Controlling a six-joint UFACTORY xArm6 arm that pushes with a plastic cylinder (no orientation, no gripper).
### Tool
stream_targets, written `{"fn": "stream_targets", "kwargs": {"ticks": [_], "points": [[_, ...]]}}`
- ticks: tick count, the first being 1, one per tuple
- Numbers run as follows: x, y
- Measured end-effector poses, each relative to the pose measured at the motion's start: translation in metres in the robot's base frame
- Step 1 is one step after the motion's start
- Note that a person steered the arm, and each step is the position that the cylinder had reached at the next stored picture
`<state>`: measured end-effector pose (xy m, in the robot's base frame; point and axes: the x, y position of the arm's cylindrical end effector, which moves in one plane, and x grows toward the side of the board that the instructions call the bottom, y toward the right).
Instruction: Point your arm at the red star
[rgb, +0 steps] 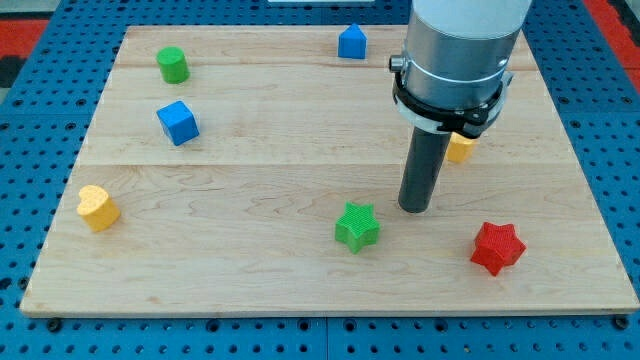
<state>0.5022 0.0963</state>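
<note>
The red star (497, 247) lies near the view's bottom right of the wooden board (250, 170). My tip (415, 208) rests on the board, up and to the left of the red star, well apart from it. A green star (357, 226) lies just left of and below my tip. A yellow block (460, 148) sits partly hidden behind the rod, above right of my tip.
A blue cube (178, 122) and a green cylinder (172, 64) lie at the view's upper left. A yellow heart-shaped block (97, 207) sits near the left edge. A blue house-shaped block (352, 42) lies at the top edge.
</note>
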Motion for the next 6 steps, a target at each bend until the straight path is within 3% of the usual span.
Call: {"fn": "stream_targets", "kwargs": {"ticks": [2,3,4,6], "points": [[0.000,0.014],[0.017,0.014],[0.062,0.023],[0.097,0.029]]}}
